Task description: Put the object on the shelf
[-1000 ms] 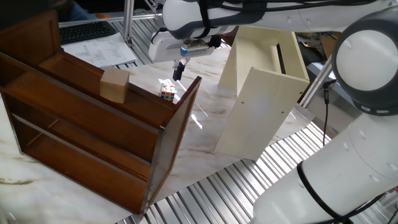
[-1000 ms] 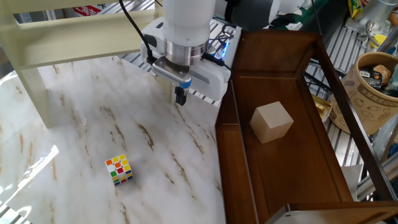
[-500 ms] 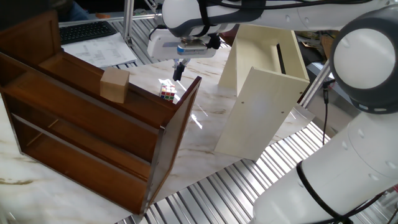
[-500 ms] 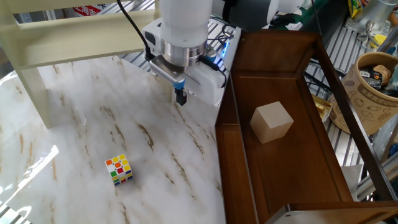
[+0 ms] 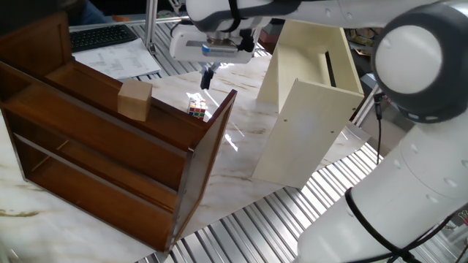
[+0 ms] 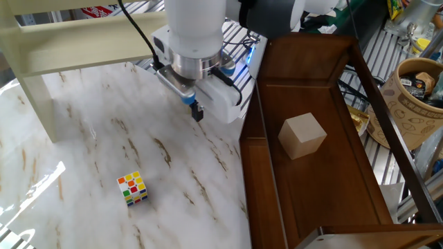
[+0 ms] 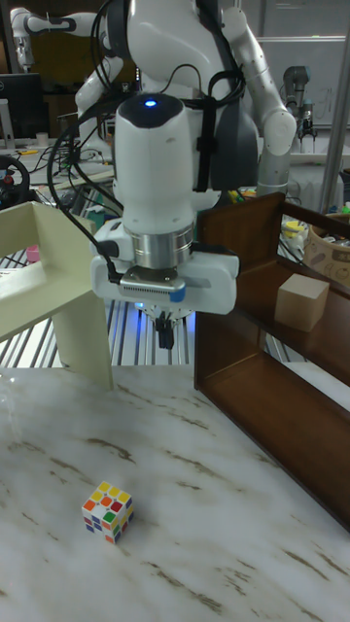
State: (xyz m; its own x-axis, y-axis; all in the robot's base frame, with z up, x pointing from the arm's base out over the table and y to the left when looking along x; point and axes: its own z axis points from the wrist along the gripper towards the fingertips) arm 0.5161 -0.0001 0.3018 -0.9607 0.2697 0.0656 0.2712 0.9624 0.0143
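The cube point(image 6: 132, 189) sits on the marble table point(image 6: 83, 159), well apart from the brown shelf unit point(image 6: 325, 173) and the cream shelf point(image 5: 307, 109). It looks light, rigid and smooth-sided; opposite flat faces suit a grip. With no long axis, it rests flat, turned cornerwise to that brown unit. The gripper point(image 6: 197, 111) hangs above, fingers together, holding nothing.

We saw the small cube point(image 6: 132, 189) sitting flat on the marble tabletop point(image 6: 83, 152), its faces a grid of red, yellow, green, white and orange stickers, one corner turned toward the tall fixed camera. It lay in the open, well apart from the cream shelf point(image 5: 311, 109), whose plain flat boards and dark slot stood at the tabletop's edge.
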